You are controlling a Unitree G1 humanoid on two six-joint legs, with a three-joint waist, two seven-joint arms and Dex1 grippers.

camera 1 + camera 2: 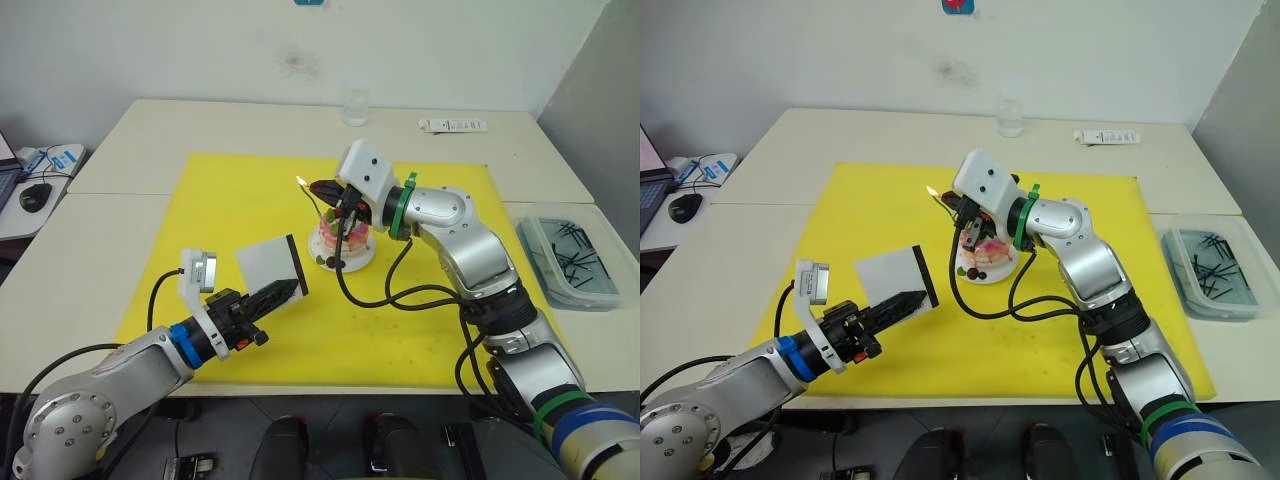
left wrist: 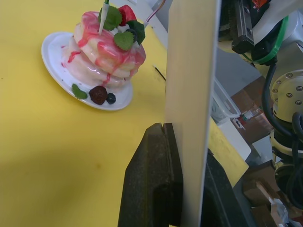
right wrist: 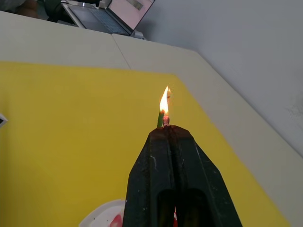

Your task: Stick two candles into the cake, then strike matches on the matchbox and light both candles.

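Flame (image 3: 164,101) at the tip of a short dark match (image 3: 165,120) pinched between the closed black fingers of the right gripper (image 1: 327,188), which hangs just above and to the robot's left of the small round pink layered cake (image 1: 343,236) on its white plate (image 1: 358,260), near the middle of the yellow mat (image 1: 210,220). A thin pale greenish candle (image 1: 315,203) rises tilted from the cake top; in the right wrist view a green tip shows right behind the flame, so the lit match seems to sit at the wick, though contact cannot be confirmed. Two candles can be made out. The left gripper (image 1: 272,294) is clamped on the lower edge of the flat white matchbox (image 1: 268,265) with a black strip along one side, holding it raised and upright over the mat, well apart from the cake toward the robot's left. Judgement: step in hand is lighting a candle. To do it well, keep the match head steady at the candle tip until it catches, avoid nudging the slender candle sideways, keep the fingers clear of the strawberry and leaves, and act fast, since the flame burns very near the fingertips. Matchbox best kept still where it is for the next strike. Writing: none legible on the matchbox face from here; a white strip-like item (image 1: 452,125) on the far table carries dark marks too small to read. Clear open bin (image 1: 572,262) of dark sticks sits at the robot's right, a clear glass (image 1: 356,107) at the far edge
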